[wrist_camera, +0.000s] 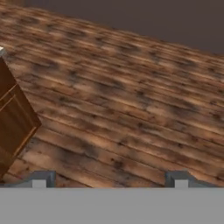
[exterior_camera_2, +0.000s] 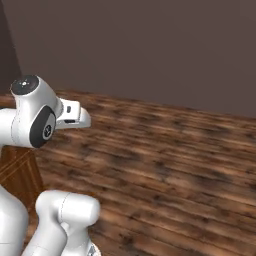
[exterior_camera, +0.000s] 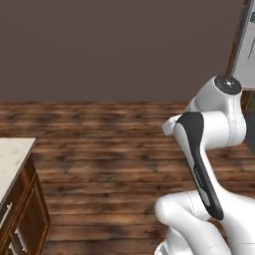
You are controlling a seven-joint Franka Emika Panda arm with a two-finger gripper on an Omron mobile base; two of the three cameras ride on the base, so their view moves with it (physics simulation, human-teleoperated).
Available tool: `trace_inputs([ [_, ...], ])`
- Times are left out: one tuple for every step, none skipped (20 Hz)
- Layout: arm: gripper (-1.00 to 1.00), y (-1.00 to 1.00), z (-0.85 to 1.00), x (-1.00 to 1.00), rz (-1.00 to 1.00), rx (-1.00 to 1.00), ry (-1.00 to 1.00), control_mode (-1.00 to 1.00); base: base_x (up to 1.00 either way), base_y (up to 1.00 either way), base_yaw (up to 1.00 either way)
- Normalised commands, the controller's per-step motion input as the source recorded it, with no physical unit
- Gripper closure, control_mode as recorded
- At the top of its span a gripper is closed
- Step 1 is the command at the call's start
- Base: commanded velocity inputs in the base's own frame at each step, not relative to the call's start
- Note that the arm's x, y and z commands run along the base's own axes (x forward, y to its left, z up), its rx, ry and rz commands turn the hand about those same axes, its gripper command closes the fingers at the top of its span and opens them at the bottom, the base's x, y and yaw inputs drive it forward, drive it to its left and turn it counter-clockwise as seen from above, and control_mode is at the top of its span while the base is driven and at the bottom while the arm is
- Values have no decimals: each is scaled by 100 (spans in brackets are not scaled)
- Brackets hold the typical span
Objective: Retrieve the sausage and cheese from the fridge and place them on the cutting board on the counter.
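Spreading across every view is one dark-brown plank floor, the largest thing here, with a single plain grey-brown wall standing behind it. One white arm rises at about five o'clock in the left base view and at about eight o'clock in the right base view, its dark-capped joint uppermost. A slice of the fridge, pale grey with a dark vertical edge, shows at two o'clock in the left base view, just past the arm's top joint. One corner of the counter, beige and speckled, sits at eight o'clock in that view, over one brown wooden cabinet with three pale bar handles. The same brown cabinet side appears at nine o'clock in the hand view and at eight o'clock in the right base view behind the arm.

Smallest is the gripper: its two grey fingertips rise at six o'clock in the hand view, set wide apart with bare floor between them and nothing held. Open floor lies between the robot and the wall.
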Motion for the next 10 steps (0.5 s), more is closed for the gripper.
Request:
trace_inputs([
  [-100,0,0,0,0,0,0,100,100,-16,-49],
  [-100,0,0,0,0,0,0,100,100,-8,-48],
  [-100,0,0,0,0,0,0,100,100,-1,-48],
  [-100,0,0,0,0,0,0,100,100,-2,-47],
  [-100,0,0,0,0,0,0,100,100,-2,-48],
  [-100,0,0,0,0,0,0,100,100,-6,-47],
  [-100,0,0,0,0,0,0,100,100,-6,-46],
  [-100,0,0,0,0,0,0,100,100,-4,-47],
  [-100,0,0,0,0,0,0,100,100,-4,-46],
  [-100,0,0,0,0,0,0,100,100,0,-47],
])
